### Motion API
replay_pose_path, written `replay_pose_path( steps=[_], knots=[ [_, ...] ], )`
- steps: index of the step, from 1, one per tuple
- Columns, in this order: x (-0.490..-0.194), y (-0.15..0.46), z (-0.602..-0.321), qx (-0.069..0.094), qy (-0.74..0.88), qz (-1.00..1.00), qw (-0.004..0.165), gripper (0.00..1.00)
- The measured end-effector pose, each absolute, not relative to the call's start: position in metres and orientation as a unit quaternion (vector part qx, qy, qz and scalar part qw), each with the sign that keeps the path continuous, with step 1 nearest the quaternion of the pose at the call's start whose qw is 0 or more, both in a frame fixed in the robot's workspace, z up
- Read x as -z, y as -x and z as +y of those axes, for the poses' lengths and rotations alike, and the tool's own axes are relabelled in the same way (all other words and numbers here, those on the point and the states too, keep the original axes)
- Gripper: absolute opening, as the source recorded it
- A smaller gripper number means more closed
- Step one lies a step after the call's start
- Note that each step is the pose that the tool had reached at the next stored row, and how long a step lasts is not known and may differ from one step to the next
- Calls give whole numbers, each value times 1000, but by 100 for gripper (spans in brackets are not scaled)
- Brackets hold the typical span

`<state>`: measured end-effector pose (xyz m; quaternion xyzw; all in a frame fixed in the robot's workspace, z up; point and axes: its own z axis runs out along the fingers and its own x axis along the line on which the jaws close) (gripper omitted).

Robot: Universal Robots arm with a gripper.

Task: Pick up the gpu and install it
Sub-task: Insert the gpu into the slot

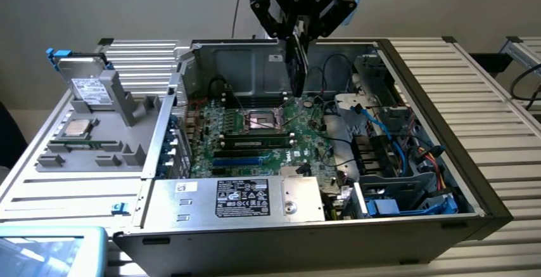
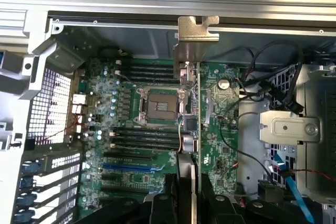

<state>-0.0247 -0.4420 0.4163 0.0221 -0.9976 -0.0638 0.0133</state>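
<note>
The gpu (image 1: 295, 61) hangs on edge, its length running level, above the open computer case, well above the green motherboard (image 1: 253, 144). My gripper (image 1: 298, 33) is shut on the card, away from its bracket. In the wrist view the gpu (image 2: 198, 108) appears edge-on, with its silver bracket (image 2: 197, 32) at the far end and the black cooler beside the thin green edge. The gripper (image 2: 188, 195) clamps it between dark fingers (image 2: 170, 198). Below it lie the motherboard (image 2: 126, 129) and the socket (image 2: 157, 106).
The black case (image 1: 482, 188) lies open on a slatted table, with a power supply (image 1: 241, 198) at the front and cables and drive cages on the exterior view's right. Blue and black slots (image 2: 128, 166) cross the board. A grey tray (image 1: 85, 144) holds a hard drive (image 1: 89, 90).
</note>
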Motion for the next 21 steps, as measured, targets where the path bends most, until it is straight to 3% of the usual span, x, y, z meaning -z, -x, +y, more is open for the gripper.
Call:
replay_pose_path(
  steps=[21],
  knots=[
    [-416,25,-442,64,-199,-978,24,28]
  ],
)
